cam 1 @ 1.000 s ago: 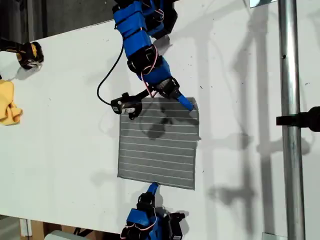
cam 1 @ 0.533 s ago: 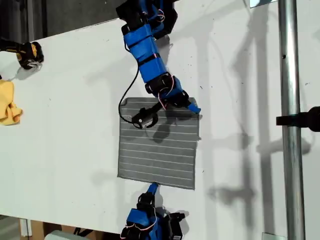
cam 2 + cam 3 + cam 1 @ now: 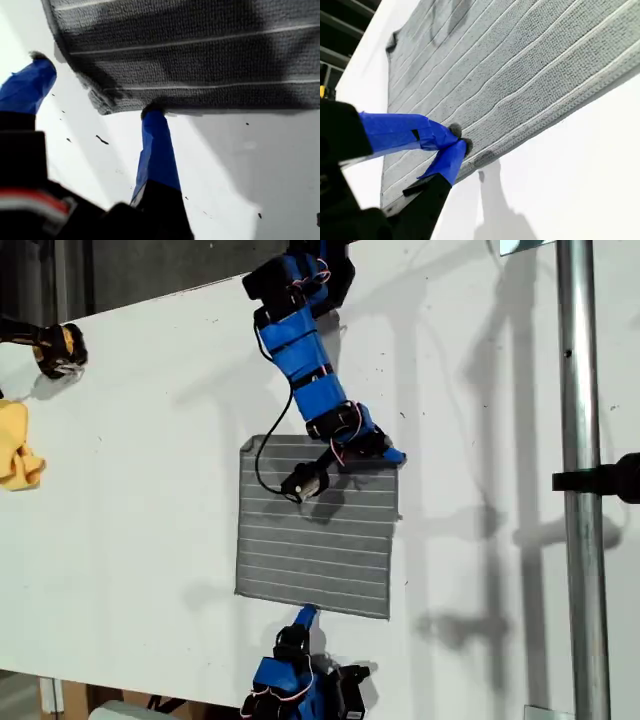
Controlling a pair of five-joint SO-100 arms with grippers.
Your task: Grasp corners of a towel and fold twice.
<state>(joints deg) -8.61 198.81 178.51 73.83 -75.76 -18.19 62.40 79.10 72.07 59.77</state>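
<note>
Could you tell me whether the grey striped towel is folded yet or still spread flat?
Spread flat: the towel lies as one open striped rectangle on the table, with no layer doubled over.

Bare table (image 3: pixel 140 470) surrounds the towel (image 3: pixel 315 540); a metal pole (image 3: pixel 580 480) blocks the exterior view's right.

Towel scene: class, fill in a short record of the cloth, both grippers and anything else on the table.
towel: grey, pale stripes, lying flat on the white table
my first gripper: open, one finger on each side of a towel corner
my second gripper: tips together at the opposite hem; grip on the cloth unclear
yellow cloth: crumpled at the exterior view's left edge, apart from the towel
</note>
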